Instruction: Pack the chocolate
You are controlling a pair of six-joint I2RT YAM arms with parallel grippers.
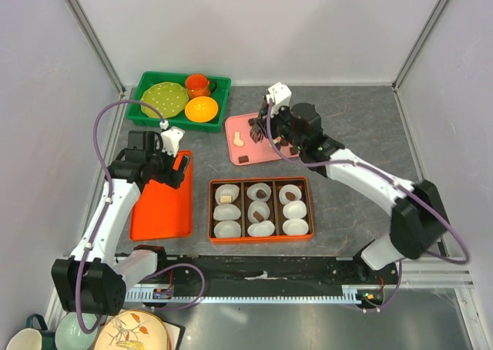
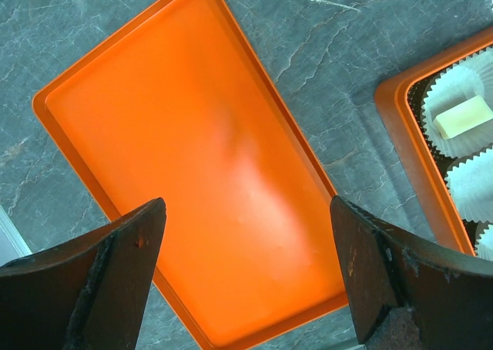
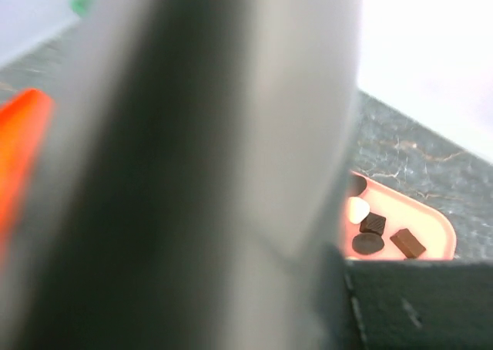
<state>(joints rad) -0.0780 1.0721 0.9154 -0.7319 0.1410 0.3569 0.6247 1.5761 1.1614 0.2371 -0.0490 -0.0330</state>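
Loose chocolate lies on the pink tray [image 1: 248, 151]: a cream piece [image 1: 239, 140] and a dark piece [image 1: 243, 159], with more under my right gripper [image 1: 262, 128]. That gripper is held high over the tray's far side, and its jaws are hidden. In the right wrist view a blurred grey shape fills most of the frame. Beside it, dark pieces [image 3: 372, 223] and a cream piece [image 3: 357, 208] show on the pink tray [image 3: 435, 228]. The orange box [image 1: 260, 239] holds white paper cups, some with chocolate [image 1: 259, 193] inside. My left gripper [image 2: 246, 205] stands open and empty above the flat orange tray [image 2: 192, 134].
A green bin [image 1: 146, 112] at the back left holds a green plate, an orange cup and an orange bowl. The flat orange tray [image 1: 158, 211] lies left of the box. Crockery [image 1: 115, 331] sits off the table's near left corner. Walls close the back and sides.
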